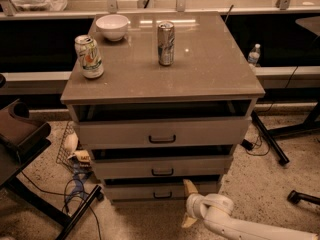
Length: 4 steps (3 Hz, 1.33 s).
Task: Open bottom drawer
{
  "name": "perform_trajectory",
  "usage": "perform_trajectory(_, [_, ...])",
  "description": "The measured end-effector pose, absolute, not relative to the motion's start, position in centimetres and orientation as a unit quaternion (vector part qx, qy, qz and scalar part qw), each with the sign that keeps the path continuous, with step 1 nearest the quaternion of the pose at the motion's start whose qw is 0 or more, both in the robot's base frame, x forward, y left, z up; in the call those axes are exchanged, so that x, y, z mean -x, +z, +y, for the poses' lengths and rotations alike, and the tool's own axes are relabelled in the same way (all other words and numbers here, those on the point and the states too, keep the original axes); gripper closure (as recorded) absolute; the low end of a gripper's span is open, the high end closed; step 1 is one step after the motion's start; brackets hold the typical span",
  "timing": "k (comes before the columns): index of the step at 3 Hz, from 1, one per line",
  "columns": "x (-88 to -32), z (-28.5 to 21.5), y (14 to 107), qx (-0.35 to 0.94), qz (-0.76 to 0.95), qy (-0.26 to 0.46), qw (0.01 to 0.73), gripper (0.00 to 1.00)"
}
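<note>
I hold the white two-finger pincer (189,204) spread open, low and just right of the small black bar handle (162,195) on the narrow grey-beige bottom drawer (135,192), lined up, I judge, to catch that handle and pull.

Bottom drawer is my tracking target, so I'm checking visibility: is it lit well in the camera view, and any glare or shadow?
Camera view: the bottom drawer sits dim, its black handle readable; camera view: deep shadow fills the gap above it; camera view: glare only on the far part of the tabletop; camera view: the end effector, open, just right of the handle, is brightly lit.
</note>
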<state>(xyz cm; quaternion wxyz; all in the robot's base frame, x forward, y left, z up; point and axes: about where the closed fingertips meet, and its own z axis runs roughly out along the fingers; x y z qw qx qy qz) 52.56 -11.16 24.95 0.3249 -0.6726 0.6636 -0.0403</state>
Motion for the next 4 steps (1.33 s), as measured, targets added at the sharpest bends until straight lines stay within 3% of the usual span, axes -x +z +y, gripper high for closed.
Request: perform_trajectory(4, [-59.6, -7.4, 15.2, 0.694, 0.651, -0.028, 0.307, 0.00])
